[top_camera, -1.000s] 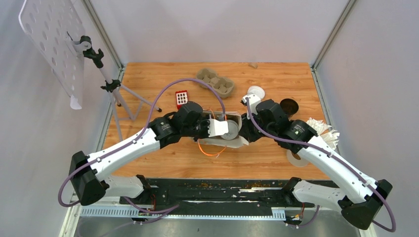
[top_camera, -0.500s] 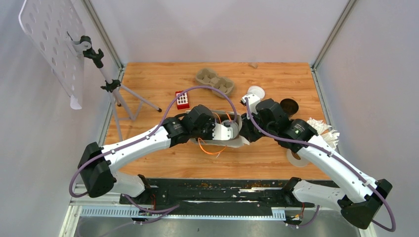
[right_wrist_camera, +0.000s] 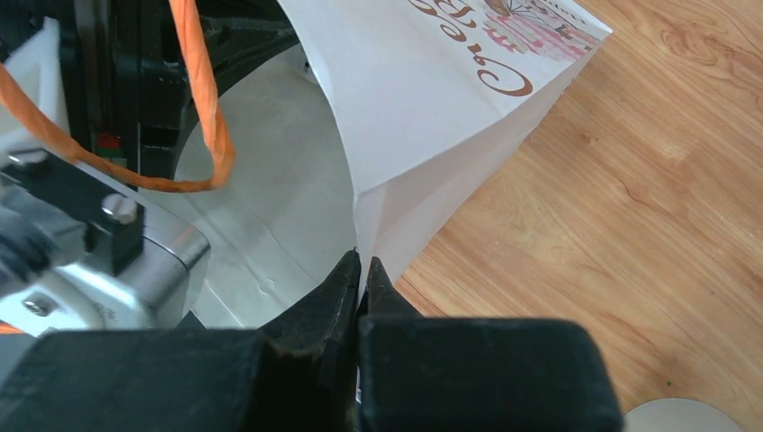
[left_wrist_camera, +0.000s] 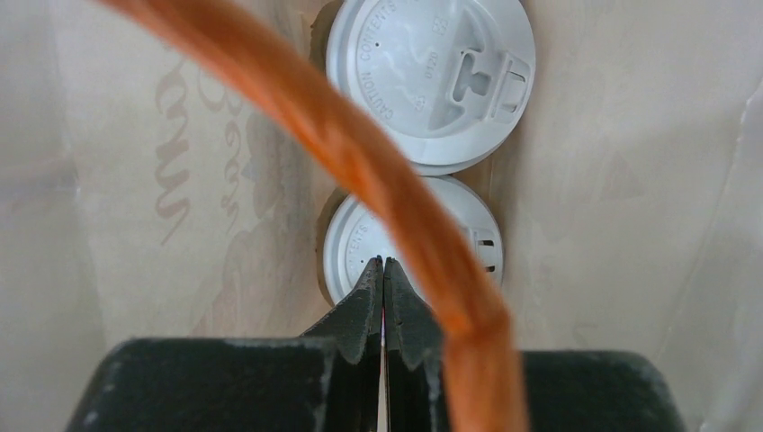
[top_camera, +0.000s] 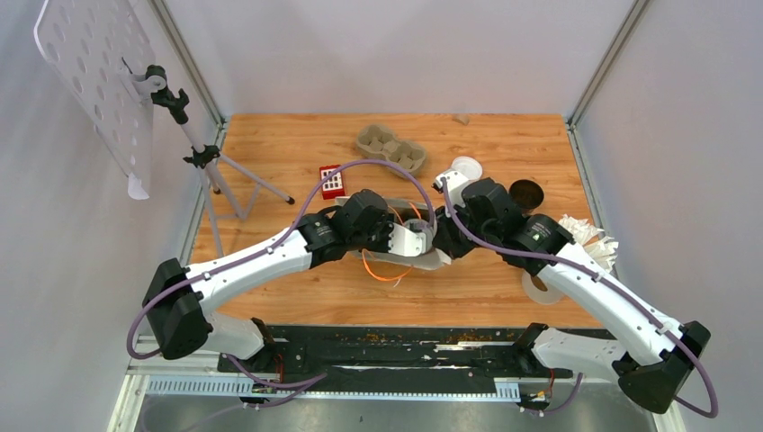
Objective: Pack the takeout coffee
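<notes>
Top external shows both arms stretched inward from the near edge, elbows out, their wrists meeting over a white paper bag in the middle of the wooden table. The left gripper points down into the bag's mouth. In the left wrist view its jaws are pressed together on nothing, with the tips above a lid; we cannot tell whether they touch it. The right gripper is clamped on the folded edge of the bag at its right side. Inside the bag stand two takeout coffees, both capped in white: the upper cup and, just beside it and partly under the fingertips, the lower cup. An orange handle of the bag loops across them. On the table, beyond the bag, lie a pulp tray, a small red box, an open dark cup and a loose white lid. A bundle of white sticks sits at the right edge. A tripod carrying a perforated white panel stands at the left, and pale walls close the space in.
</notes>
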You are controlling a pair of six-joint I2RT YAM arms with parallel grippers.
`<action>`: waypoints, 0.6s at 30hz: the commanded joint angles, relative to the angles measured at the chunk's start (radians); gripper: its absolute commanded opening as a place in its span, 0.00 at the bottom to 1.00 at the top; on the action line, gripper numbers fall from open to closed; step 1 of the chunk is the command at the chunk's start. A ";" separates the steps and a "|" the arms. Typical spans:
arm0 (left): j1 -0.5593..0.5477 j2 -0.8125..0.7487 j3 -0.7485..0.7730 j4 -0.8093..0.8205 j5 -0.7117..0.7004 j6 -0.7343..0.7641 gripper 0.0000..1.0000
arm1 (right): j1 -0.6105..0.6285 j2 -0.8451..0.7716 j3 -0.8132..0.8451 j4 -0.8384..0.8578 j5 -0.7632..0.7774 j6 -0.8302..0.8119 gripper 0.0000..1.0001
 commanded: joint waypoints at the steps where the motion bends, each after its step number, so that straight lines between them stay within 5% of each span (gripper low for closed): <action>1: -0.009 0.024 0.020 0.022 -0.008 0.065 0.02 | -0.001 0.006 0.054 -0.003 -0.006 -0.027 0.00; 6: -0.023 0.015 0.038 -0.004 0.024 0.016 0.02 | -0.001 -0.029 0.098 -0.081 0.024 -0.047 0.00; 18: -0.152 -0.051 -0.085 0.124 0.016 -0.100 0.02 | 0.002 -0.187 -0.126 0.035 0.009 -0.114 0.00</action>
